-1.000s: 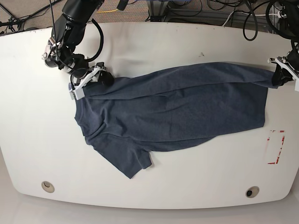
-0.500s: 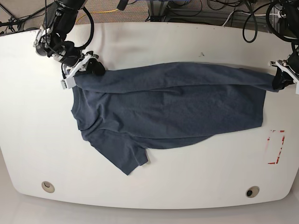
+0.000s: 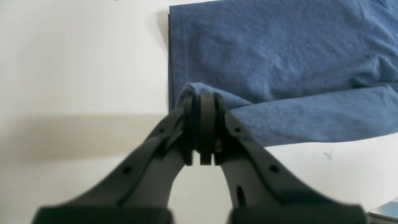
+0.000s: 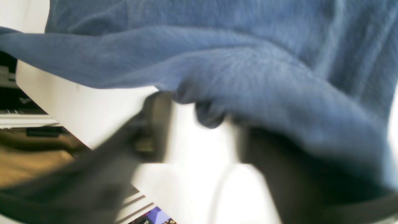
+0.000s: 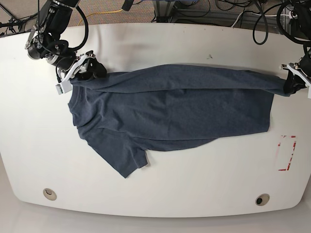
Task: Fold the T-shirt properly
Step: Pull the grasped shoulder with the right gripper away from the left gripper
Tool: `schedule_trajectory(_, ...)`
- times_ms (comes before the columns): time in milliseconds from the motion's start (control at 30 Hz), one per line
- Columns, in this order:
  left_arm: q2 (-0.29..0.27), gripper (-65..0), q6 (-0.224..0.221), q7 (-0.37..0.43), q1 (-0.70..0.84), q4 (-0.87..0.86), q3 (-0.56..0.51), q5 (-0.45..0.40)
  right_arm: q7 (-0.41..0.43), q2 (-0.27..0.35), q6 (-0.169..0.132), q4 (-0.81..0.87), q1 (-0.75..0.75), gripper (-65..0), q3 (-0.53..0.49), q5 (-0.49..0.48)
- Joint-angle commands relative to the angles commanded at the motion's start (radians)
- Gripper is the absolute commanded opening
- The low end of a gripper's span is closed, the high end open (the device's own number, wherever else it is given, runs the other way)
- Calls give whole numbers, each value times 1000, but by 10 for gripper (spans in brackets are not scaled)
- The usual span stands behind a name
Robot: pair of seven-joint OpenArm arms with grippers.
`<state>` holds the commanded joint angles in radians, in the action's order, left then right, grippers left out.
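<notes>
T-shirt cloth fills the upper right of the left wrist view, lying flat on the white table. The left gripper has its jaws pressed together on a small bunched fold of the shirt's edge, cloth wrapping over the fingertips.

From the right wrist, blurred, the T-shirt drapes over the right gripper; a lump of cloth hangs between its two fingers, which stand apart, so I cannot tell whether they grip it.

At the base view, the T-shirt lies across the table's middle, long axis running left to right. The right gripper is at its far-left corner, the left gripper at the right edge, and a sleeve points toward the near edge.
</notes>
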<state>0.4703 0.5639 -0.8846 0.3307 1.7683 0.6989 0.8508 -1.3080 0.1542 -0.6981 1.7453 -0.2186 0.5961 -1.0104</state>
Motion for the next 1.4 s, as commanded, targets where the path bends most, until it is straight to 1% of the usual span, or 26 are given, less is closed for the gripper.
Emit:
schedule_trajectory(33,0,-650,0,0,0,-2,0,0,0,0,0,0,-5,-214,0,0)
schedule_trajectory(300,0,-650,-2,0,0,-2,5,0,-12,-3,0,-3,-51,-214,-2,8)
schedule_trajectory(467,0,-650,-2,0,0,-2,0,0,-5,0,0,-91,-48,-214,-2,8)
schedule_trajectory(600,0,-650,-2,0,0,-2,2,0,18,2,0,-157,-32,-214,-3,8)
schedule_trajectory(700,0,-650,-2,0,0,-2,5,0,26,15,0,-180,-29,-214,-6,18)
schedule_trajectory(800,0,-650,-2,0,0,-2,5,0,29,25,0,-176,-20,-214,-58,51)
schedule_trajectory(900,0,-650,-2,0,0,-2,6,0,34,46,0,-176,-9,-217,-121,91)
schedule_trajectory(1000,0,-650,-2,0,0,-2,6,0,61,49,0,-176,-12,-279,-163,104)
schedule_trajectory(1033,0,-650,-2,0,0,-2,6,0,74,52,0,-176,-14,-319,-186,104)
schedule_trajectory(1067,0,-650,-2,0,0,-2,6,0,80,54,0,-176,-15,-341,-196,106)
schedule_trajectory(1233,0,-650,-2,0,0,-2,6,0,100,54,0,-183,-15,-428,-209,107)
schedule_trajectory(1333,0,-650,-2,0,0,-2,6,0,101,55,0,-184,-15,-534,-209,109)
schedule_trajectory(1400,0,-650,-2,0,0,-2,6,0,109,72,0,-184,-11,-617,-209,109)
